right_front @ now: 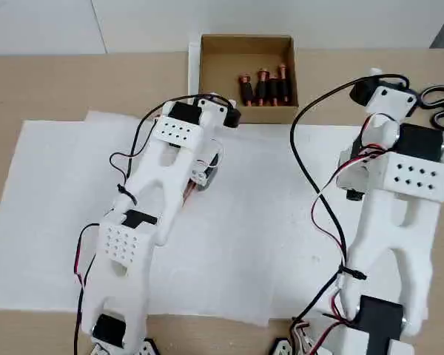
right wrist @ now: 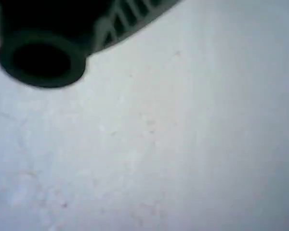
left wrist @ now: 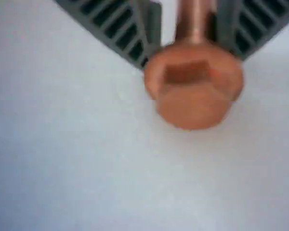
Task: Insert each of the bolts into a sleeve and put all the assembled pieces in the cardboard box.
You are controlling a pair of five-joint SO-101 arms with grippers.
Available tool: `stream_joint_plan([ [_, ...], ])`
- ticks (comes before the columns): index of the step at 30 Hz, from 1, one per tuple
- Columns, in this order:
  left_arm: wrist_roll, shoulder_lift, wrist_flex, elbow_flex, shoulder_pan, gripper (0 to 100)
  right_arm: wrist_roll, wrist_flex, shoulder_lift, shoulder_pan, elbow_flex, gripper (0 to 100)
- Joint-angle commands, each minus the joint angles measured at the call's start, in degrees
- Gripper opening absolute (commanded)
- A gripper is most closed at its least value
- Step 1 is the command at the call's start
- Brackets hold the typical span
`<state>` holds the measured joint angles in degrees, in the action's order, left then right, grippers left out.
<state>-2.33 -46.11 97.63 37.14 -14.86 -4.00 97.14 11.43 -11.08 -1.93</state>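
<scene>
A tan wooden table (right_front: 29, 81) is covered by a white sheet (right_front: 244, 251); beyond the table, a pale surface (right_front: 133, 22), possibly flooring, is seen.

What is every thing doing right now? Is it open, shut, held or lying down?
left gripper, shut on the bolt.
bolt, held by its shank, no sleeve on it yet.
right gripper, shut on the sleeve.
sleeve, held, hollow end empty.
cardboard box, open on top.
assembled pieces, lying side by side in the box, bolts inside sleeves.
</scene>
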Motion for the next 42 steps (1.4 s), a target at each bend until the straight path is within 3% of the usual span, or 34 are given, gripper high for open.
stream_joint_plan([
  [1,-0.2,0.7,-1.3,0.1,0.4,2,0.0,0.0,2.5,-0.6,-0.3,0.6],
  [17,-0.2,7.6,2.9,7.5,-1.6,1,0.0,-0.1,3.1,-0.1,-0.6,0.6],
  [25,0.2,23.1,2.9,6.8,-0.5,1,-0.4,-1.2,20.4,2.0,-0.3,0.6],
  [30,0.3,33.3,2.9,1.8,1.1,1,-0.4,-1.3,29.9,4.1,0.4,0.7],
  [42,0.2,62.8,2.8,-16.7,6.2,1,-0.5,-5.4,50.9,4.1,18.8,0.2],
])
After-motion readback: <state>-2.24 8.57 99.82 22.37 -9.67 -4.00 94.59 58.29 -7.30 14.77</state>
